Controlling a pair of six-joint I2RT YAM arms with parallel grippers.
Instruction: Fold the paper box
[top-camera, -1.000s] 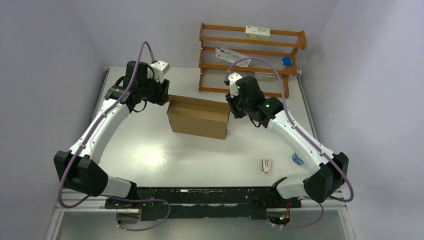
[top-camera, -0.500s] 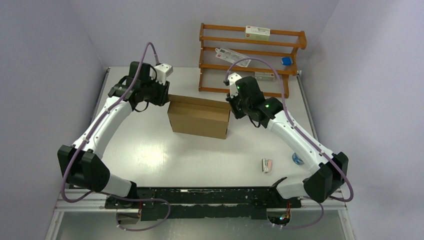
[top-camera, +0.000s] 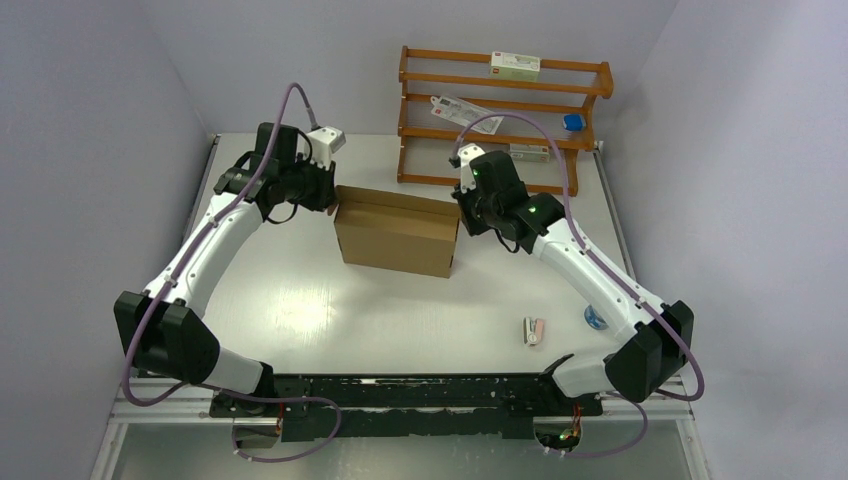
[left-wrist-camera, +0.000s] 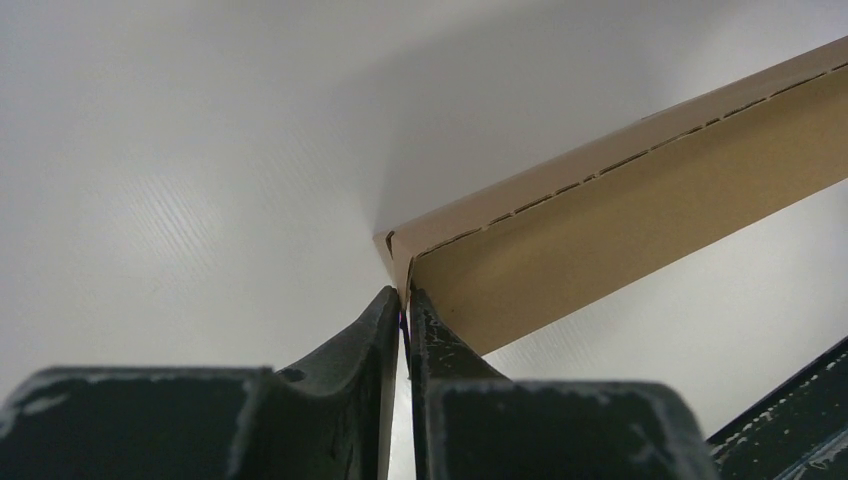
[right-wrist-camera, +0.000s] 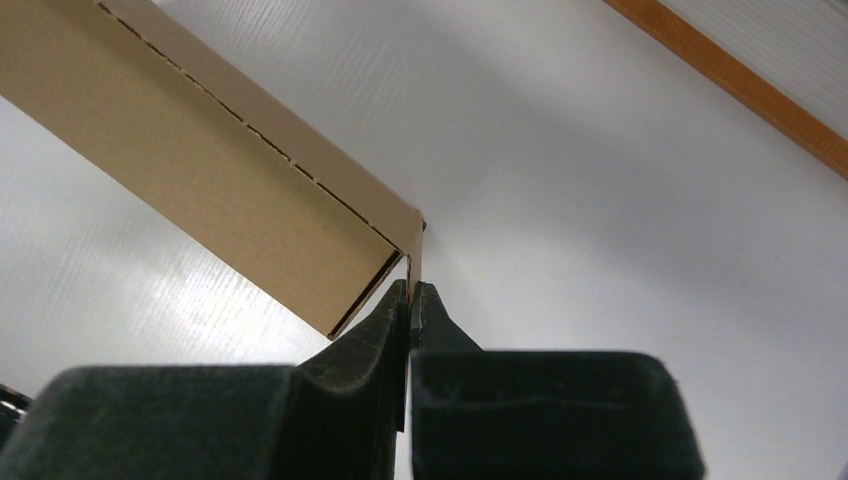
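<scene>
The paper box (top-camera: 396, 238) — plain brown corrugated card, rectangular, with perforated fold lines — was held up over the middle of the smooth white table (top-camera: 400, 310). The left gripper (left-wrist-camera: 404, 300) was pinched thin on its left end edge and the right gripper (right-wrist-camera: 411, 290) on its right. A slatted wooden rack (top-camera: 500, 110) stood just behind.

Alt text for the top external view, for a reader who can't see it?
A brown paper box is held above the white table, with the left gripper shut on its left end and the right gripper shut on its right end. A wooden rack stands at the table's far edge behind the box.
</scene>
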